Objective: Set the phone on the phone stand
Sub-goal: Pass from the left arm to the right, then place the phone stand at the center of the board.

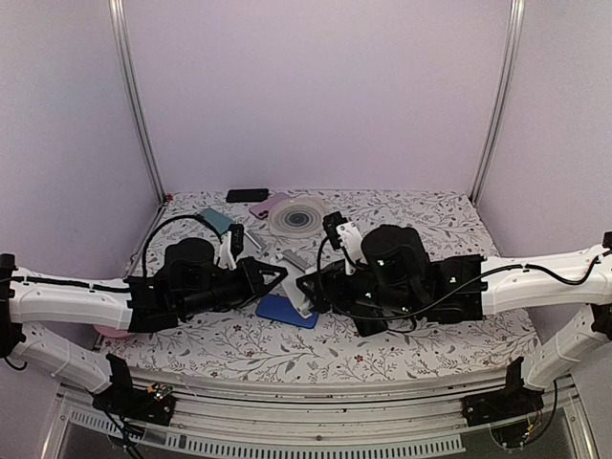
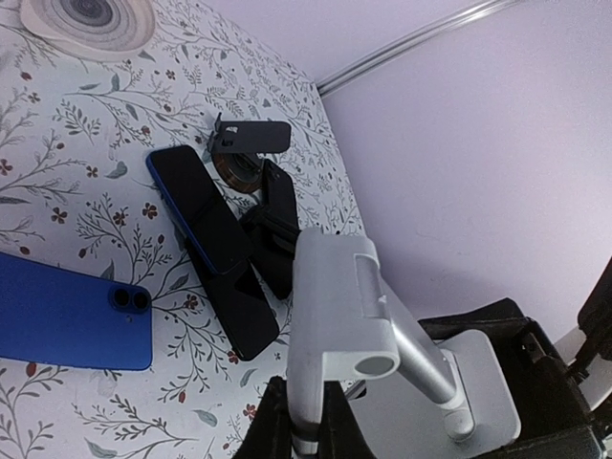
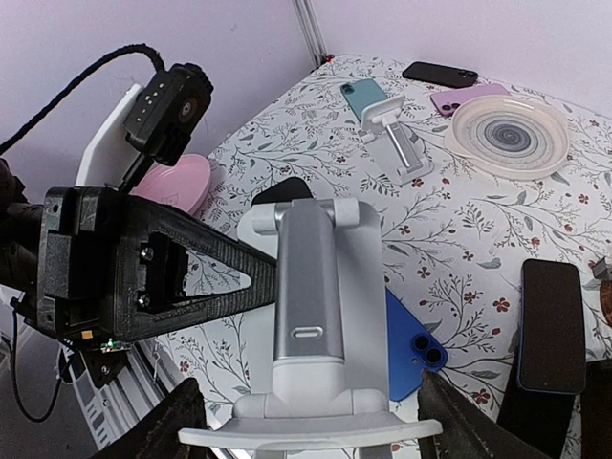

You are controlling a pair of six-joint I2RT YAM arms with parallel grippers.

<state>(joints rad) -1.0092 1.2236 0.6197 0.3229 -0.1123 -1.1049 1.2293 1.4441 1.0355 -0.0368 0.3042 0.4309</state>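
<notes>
- Top view: my 2 arms meet over the middle of the counter. The left pincer and right pincer crowd the stand. The blue phone lies flat just beside the stand's base, on the near side. The jaws are too small to read here.
- Left wrist: the left pincer is clamped narrow on the stand's plate, which rises from between its fingers. The blue phone lies back up on the counter, untouched. A dark phone lies beyond it.
- Right wrist: the right pincer stands wide and holds nothing, with 1 finger on either side of the stand's base. The blue phone shows from behind the stand.
- My read: the step in hand is passing the raised stand from the left pincer to the right, and no phone is lifted yet. The base is off the counter. Next, the stand should be set firm. Then the right pincer would need to back off, take the blue phone by its long edges and lean it onto the plate.
</notes>
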